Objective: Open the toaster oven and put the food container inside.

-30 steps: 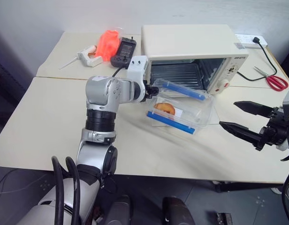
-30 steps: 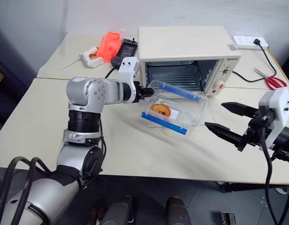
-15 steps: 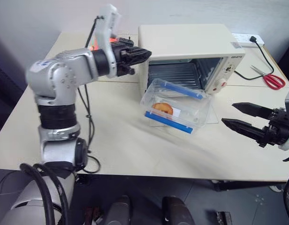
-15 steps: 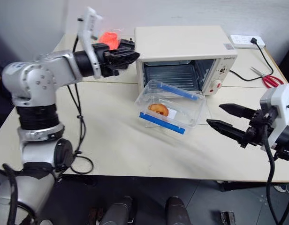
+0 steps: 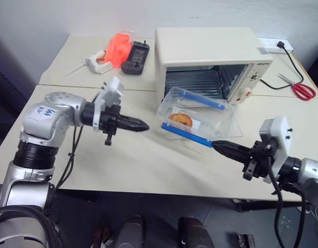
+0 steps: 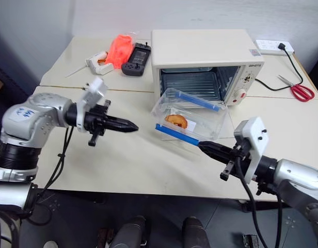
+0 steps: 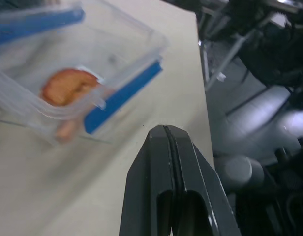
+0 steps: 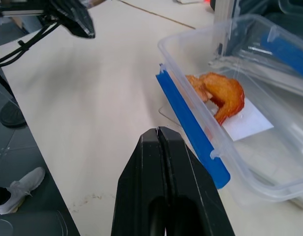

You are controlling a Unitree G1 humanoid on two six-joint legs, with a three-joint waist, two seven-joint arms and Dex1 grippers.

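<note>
Left claw point(image 5: 144, 125) pinched closed, oven point(image 5: 210, 57) floor hidden

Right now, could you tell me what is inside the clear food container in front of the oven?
Inside the food container lies a piece of orange-brown food on what looks like a white slip. The far end is blurred by the walls and blue clip strips, so anything else there cannot be made out.

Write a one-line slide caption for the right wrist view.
Shut right gripper points at the blue-clipped food container holding orange-brown food on the table, left gripper opposite.
</note>
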